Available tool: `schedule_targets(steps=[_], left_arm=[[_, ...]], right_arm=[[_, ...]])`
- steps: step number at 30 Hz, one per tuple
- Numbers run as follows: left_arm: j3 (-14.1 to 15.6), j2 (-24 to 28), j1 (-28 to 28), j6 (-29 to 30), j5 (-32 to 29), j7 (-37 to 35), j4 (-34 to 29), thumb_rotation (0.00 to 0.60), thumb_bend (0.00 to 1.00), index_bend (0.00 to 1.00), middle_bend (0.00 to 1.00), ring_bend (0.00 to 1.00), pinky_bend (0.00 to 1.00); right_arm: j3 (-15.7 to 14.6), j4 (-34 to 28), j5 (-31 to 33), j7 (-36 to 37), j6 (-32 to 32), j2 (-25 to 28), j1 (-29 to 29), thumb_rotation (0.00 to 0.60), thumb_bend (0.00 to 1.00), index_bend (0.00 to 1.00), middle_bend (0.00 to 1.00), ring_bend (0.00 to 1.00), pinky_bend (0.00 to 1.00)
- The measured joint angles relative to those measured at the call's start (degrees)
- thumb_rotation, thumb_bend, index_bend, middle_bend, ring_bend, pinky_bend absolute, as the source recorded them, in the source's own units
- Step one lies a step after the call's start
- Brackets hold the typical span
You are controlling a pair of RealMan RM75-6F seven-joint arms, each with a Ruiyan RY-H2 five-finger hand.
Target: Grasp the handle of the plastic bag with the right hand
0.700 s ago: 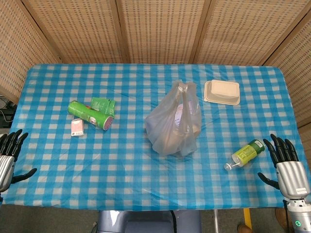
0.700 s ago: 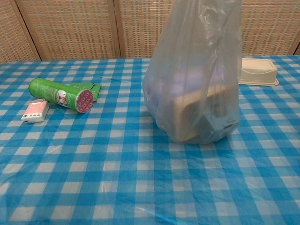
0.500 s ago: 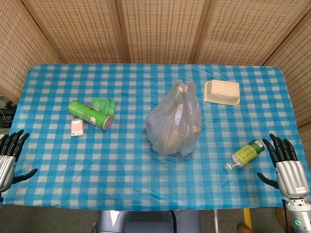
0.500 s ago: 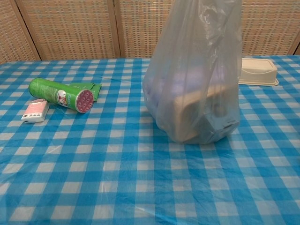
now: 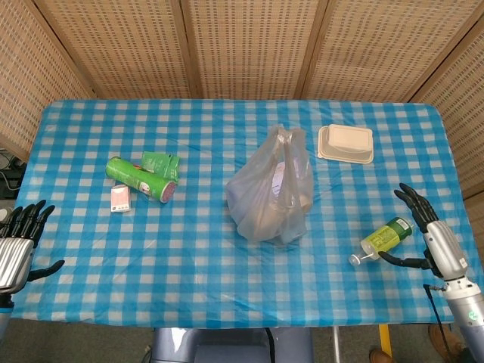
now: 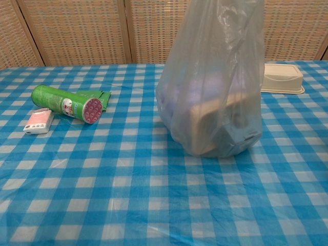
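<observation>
A translucent grey plastic bag [image 5: 271, 193] stands upright mid-table with boxes inside; its handles [image 5: 284, 140] stick up at the top. In the chest view the bag [image 6: 212, 92] fills the centre and its top is cut off by the frame. My right hand [image 5: 429, 234] hovers at the table's right edge, fingers spread, holding nothing, well to the right of the bag. My left hand [image 5: 19, 242] is at the left edge, fingers apart and empty. Neither hand shows in the chest view.
A green bottle [image 5: 383, 240] lies just left of my right hand. A beige lidded box [image 5: 345, 144] sits behind the bag at right. A green can [image 5: 140, 178], green packet [image 5: 160, 162] and small pink-white box [image 5: 120, 198] lie at left.
My right hand has risen and tilted inward toward the bottle. My left hand has shifted slightly right. The bag and the other objects have not moved.
</observation>
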Motion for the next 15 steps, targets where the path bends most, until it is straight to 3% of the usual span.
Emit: schedule_targets(steps=[7,15], left_arm=[[-0.8,0.0,-0.4,-0.8,-1.7,-0.5,0.3,0.6,0.0,0.0,0.0,0.0,0.0],[-1.6,0.2,-0.6,-1.4,-3.5,-1.3,0.5,0.6,0.0,0.0,0.0,0.0,0.0]], right_arm=[[2.8,-1.3,-0.9,23.0,-11.2,7.2,11.4,0.6,0.0,0.07,0.05,0.0,0.0],[5.0,-4.3,-0.2,35.7,-25.5,11.6,23.6,0.6,0.0,0.11,0.12,0.0,0.04]])
